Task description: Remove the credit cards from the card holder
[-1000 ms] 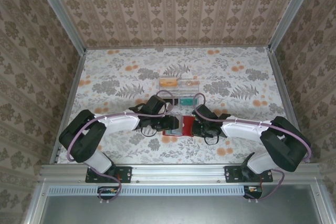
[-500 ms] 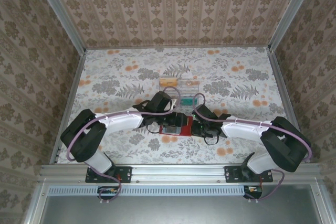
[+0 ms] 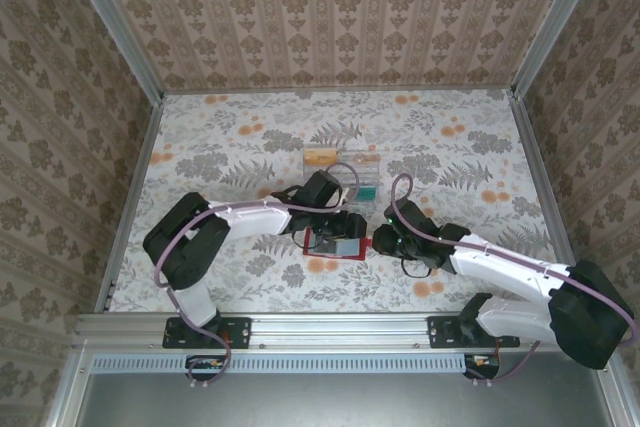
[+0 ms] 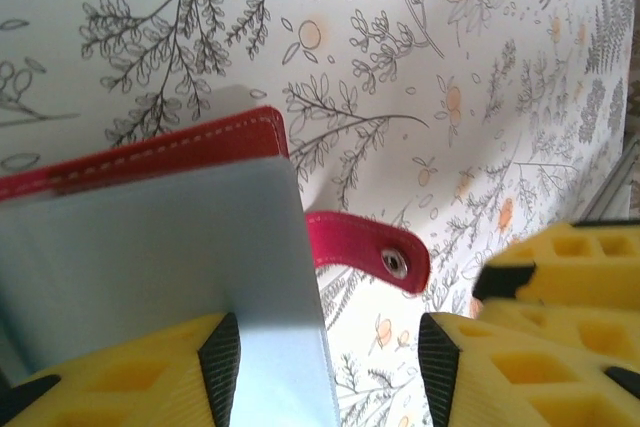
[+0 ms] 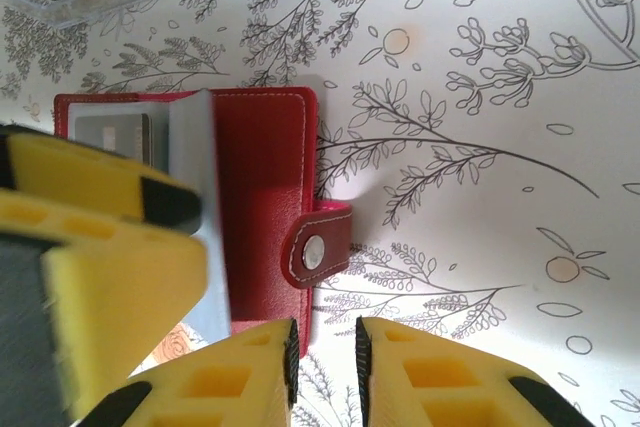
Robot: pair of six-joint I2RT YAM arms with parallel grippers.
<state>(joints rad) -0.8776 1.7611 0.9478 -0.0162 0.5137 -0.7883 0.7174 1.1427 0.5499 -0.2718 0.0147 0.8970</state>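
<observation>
Red wallet [image 3: 335,247] lies open on the floral desk [image 3: 220,147], mid-desk, just ahead of both arms. In the overhead view its long axis runs left-right, slightly tilted. One grey-blue leaf [image 5: 200,217] stands up off the red cover. The closing tab [image 5: 320,242], with a metal snap, curls up off the desk at the end nearest the right arm.

Left pincer [image 4: 328,362]: spread, not clamped on anything. One yellow finger [image 4: 130,382] lies against the grey-blue leaf. The other is well clear of it, over bare desk past the tab. Seen from the right wrist, that finger covers much of the wallet's inside.

Right pincer [image 5: 325,347]: nearly together, with a thin gap that has only desk pattern showing through. Its tips sit just beside the wallet's edge, close to the tab. Can't tell whether they touch it.

Card [image 5: 112,135]: a grey-tan face shows in a pocket inside the wallet, still seated and partly hidden by the left finger. Its print is too blurred to read.

Around: a clear plastic tray [image 3: 345,169] sits just beyond the wallet, apart from it. It has something tan in a far-left compartment and something teal in a nearer right one. The left wrist reaches in over the strip between tray and wallet. Purple cables [image 3: 345,172] loop up over both wrists.
</observation>
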